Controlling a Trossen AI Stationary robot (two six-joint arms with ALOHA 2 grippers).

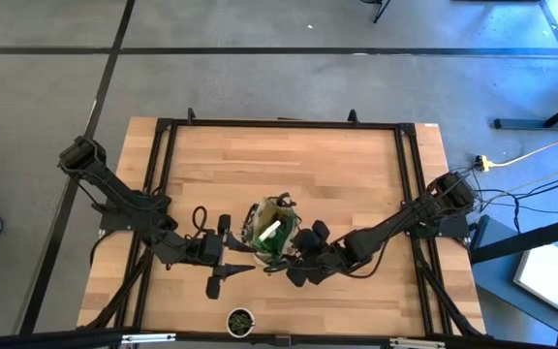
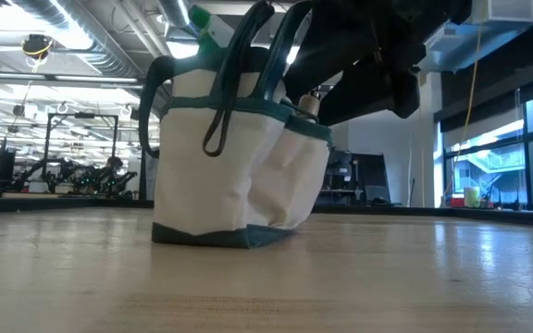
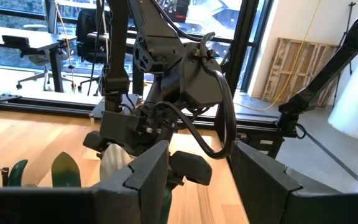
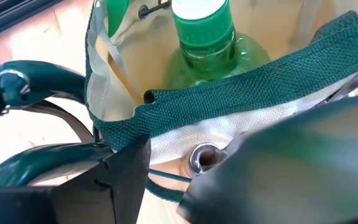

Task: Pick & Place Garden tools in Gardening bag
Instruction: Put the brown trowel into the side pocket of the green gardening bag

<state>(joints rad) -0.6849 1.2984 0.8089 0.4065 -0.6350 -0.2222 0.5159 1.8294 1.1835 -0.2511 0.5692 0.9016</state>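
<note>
Crowding over the gardening bag (image 1: pixel 271 233), the right tool (image 1: pixel 298 254) hides most of the bag's near side from above, and its own fingers are cut off at the edge of the right wrist view. They stand part open there with the bag's green rim between them. Inside the bag a green spray bottle (image 4: pixel 211 45) leans at a tilt, its cap pointing up out of the mouth. A wooden handle end with a metal ring (image 4: pixel 202 158) pokes up from a side pocket; the rest of that item is hidden in the fabric. The bag sits upright near the middle of the bench (image 1: pixel 337 165), handles raised. The left tool (image 1: pixel 223 244) hovers just beside the bag, fingers parted and empty. A potted plant (image 1: pixel 240 321) sits at the bench's front edge.
</note>
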